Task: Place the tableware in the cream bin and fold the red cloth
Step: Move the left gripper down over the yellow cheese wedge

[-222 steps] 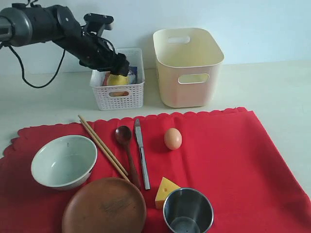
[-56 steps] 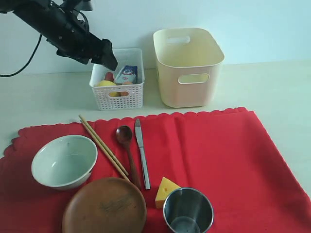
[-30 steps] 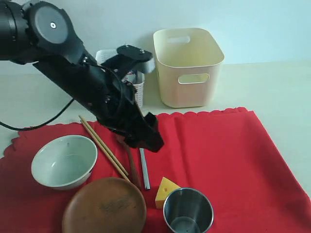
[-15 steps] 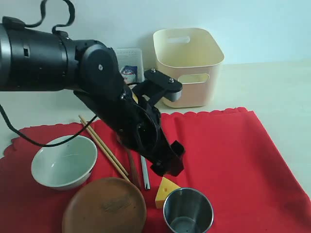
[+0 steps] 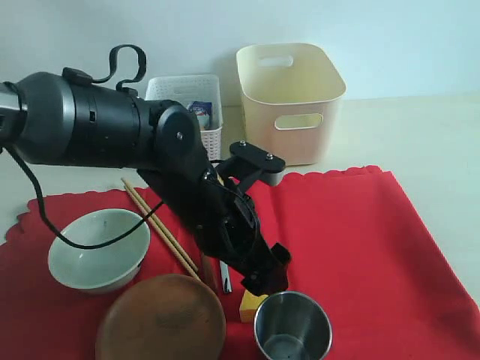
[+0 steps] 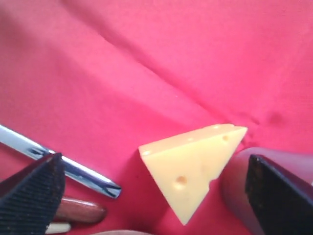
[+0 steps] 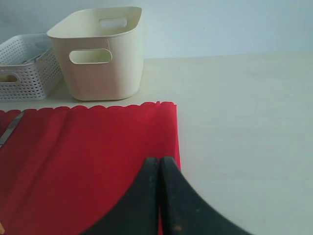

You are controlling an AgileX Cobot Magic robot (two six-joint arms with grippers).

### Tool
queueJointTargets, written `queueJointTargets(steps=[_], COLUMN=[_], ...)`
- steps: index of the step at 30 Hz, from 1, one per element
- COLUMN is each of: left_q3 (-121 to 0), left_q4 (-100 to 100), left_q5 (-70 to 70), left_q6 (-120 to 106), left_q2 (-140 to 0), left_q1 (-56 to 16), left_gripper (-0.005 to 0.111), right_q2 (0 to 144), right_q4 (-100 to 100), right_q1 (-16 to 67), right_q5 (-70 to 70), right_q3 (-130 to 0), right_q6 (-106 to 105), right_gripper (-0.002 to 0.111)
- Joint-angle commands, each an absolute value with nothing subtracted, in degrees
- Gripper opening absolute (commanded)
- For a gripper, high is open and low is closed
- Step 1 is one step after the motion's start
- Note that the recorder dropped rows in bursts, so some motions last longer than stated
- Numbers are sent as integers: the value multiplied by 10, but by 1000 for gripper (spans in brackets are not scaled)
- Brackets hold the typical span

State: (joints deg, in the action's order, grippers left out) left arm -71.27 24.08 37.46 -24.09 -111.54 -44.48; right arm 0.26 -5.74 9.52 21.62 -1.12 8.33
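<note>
My left pincer (image 6: 154, 193) hangs wide open and empty astride the cheese wedge (image 6: 190, 166), I judge to clear it off the red cloth (image 6: 146, 58); my right pincer (image 7: 159, 164) rests closed, empty.

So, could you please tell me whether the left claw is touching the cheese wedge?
Apart. The left wrist view shows the open left claw straddling the cheese wedge, with a clear gap between the wedge and each finger.
</note>
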Motion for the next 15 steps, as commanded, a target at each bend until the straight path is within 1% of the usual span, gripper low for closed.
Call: queueJointTargets(steps=[1,10,12,15], left_q3=[-711,-711,-711,-711], left_q4=[276,270,261,249], left_q5=[376,369,367,367], left_q6=[-267,-269,-268,-268], left_q2=[-1129,-1153,-1157,-1164], left_q1=[-447,-447,-447,-447], left_gripper=[96,94,91,81], right_q2=[0,0,0,0], right_q4=[-59,-59,-59,-59], right_q1=[93,93,93,93], right_q5=[207,207,207,207], right_q3=[-10,-10,-10,-10], right_q6=[82,82,82,82], right_gripper=[0,0,0,0])
